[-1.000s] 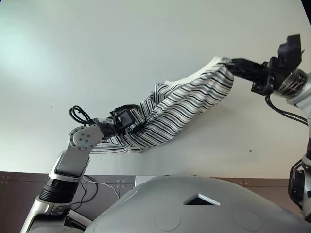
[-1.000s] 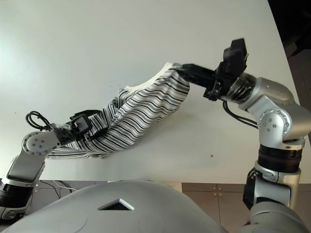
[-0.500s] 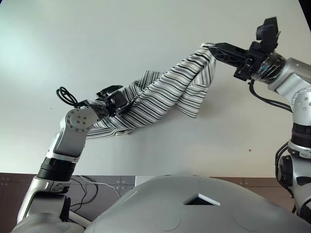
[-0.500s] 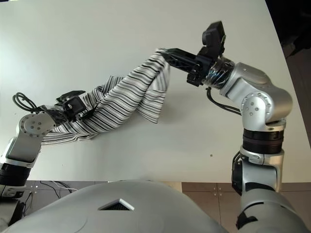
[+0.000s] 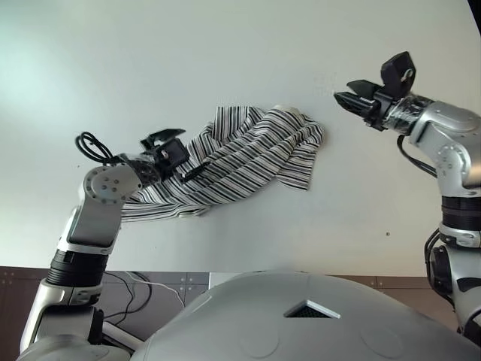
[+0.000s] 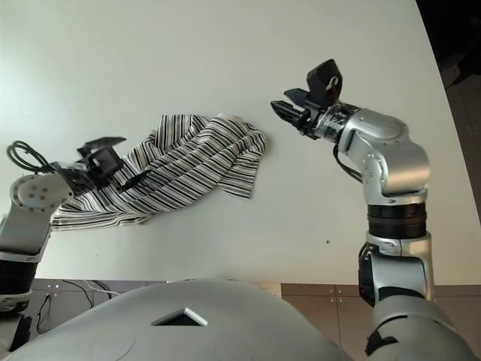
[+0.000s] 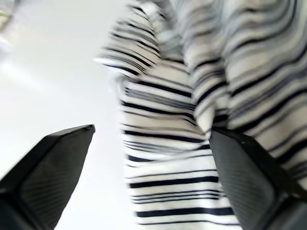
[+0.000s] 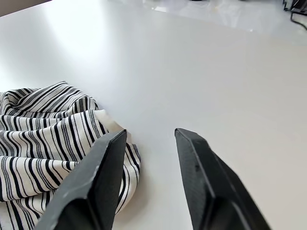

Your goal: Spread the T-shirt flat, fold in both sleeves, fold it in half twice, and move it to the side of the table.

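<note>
T-shirt (image 5: 240, 154) lies bunched (left end nearest the counter's (image 5: 225, 45) front edge); left claw (image 5: 179, 154) spread on it, right claw (image 5: 340, 101) spread just beside, wide bare counter behind.

T-shirt (image 5: 240, 158) — soft, rumpled striped cloth; table (image 5: 188, 60) — smooth, faintly glossy; right hand (image 8: 149, 136) matt black plastic.

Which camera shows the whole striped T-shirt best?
The left eye view: the whole T-shirt lies crumpled on the table. The right eye view matches. The left wrist view gives a close patch of stripes; the right wrist view, one bunched end.
</note>
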Action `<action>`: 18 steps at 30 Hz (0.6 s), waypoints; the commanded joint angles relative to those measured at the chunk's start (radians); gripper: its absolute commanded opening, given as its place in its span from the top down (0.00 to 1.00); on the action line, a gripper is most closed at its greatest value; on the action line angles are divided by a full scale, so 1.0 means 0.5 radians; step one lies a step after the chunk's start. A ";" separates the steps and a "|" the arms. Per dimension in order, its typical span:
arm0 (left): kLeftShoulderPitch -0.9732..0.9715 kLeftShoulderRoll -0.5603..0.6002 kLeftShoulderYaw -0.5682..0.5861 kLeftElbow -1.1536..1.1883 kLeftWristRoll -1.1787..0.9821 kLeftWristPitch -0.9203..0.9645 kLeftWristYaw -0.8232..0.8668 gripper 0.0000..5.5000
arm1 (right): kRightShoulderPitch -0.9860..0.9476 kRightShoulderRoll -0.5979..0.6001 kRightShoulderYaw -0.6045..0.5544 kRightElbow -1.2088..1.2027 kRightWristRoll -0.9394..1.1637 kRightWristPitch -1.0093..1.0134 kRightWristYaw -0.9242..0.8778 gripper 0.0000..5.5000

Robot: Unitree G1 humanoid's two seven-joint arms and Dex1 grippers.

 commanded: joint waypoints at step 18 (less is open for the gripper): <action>-1.178 -0.451 -0.493 1.736 0.459 -0.994 0.209 0.18 | 0.396 -0.166 1.125 -0.127 -1.233 -0.912 0.219 0.57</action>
